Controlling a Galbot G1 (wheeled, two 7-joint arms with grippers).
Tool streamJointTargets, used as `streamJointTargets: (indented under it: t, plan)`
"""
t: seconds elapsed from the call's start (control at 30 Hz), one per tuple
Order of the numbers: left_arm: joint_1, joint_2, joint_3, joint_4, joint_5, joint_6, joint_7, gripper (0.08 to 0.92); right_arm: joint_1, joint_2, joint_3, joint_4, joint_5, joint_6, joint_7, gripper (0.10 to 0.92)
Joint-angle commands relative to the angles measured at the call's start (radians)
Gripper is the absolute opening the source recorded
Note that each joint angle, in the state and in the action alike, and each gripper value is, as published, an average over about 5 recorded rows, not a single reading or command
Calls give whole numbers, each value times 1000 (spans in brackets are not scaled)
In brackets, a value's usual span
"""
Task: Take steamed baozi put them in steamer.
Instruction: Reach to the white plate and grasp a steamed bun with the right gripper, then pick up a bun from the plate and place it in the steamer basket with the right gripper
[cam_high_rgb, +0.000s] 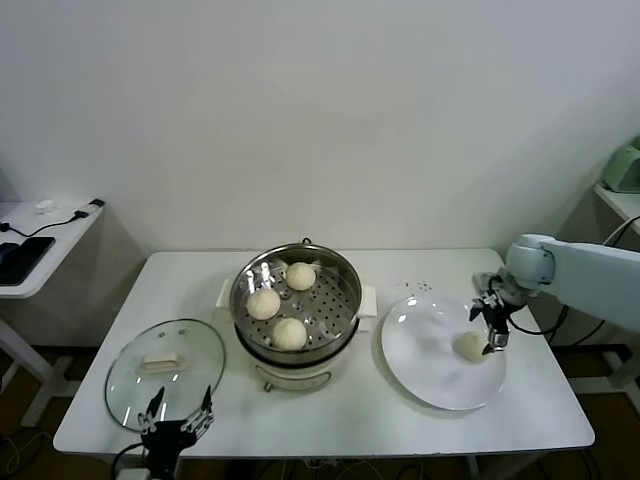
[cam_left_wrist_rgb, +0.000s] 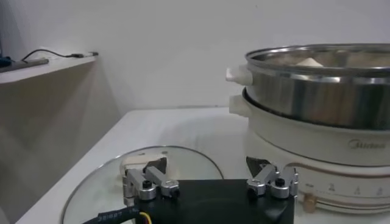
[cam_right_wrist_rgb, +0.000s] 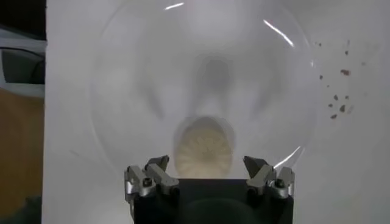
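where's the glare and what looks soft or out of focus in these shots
Head view: bright highlights on the steamer rim and the white plate; the glass lid reflects faintly. Left wrist view: the steamer wall shows streaky reflections, and the left gripper up close is soft. Right wrist view: glare arcs on the plate rim; the last baozi between the open right gripper is slightly blurred.

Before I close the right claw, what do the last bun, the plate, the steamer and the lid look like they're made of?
Bun: matte cream dough, likely soft; pleats show in the right wrist view.
Plate: glossy white, probably ceramic or melamine; bright glints on its rim.
Steamer: polished steel wall and perforated tray, mirror reflections; cream base looks plastic.
Lid: clear glass, table visible through it.
Right claw is open over the bun.
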Motion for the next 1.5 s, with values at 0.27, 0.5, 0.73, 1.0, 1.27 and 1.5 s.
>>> streamJointTargets:
  t: [0.27, 0.5, 0.73, 1.0, 1.27, 1.5]
  plan:
    - [-1, 1, 2, -1, 1, 0, 0, 823, -94, -2, 58, -25, -59, -36, 24, 823]
    - [-5, 2, 1, 5, 0, 0, -1, 823, -114, 4, 93, -41, -66, -40, 34, 806]
    - [-6, 3, 1, 4, 1, 1, -3, 823, -110, -1, 96, -33, -68, -37, 25, 654]
    - [-3, -1, 3, -5, 6, 2, -3, 823, -58, -17, 81, 8, -54, -36, 14, 579]
    - [9, -3, 10, -26, 17, 2, -3, 823, 265, -28, -109, 154, 97, -34, -1, 577]
    - [14, -3, 24, -42, 30, 7, -3, 823, 658, 103, -273, 323, 389, -36, -7, 577]
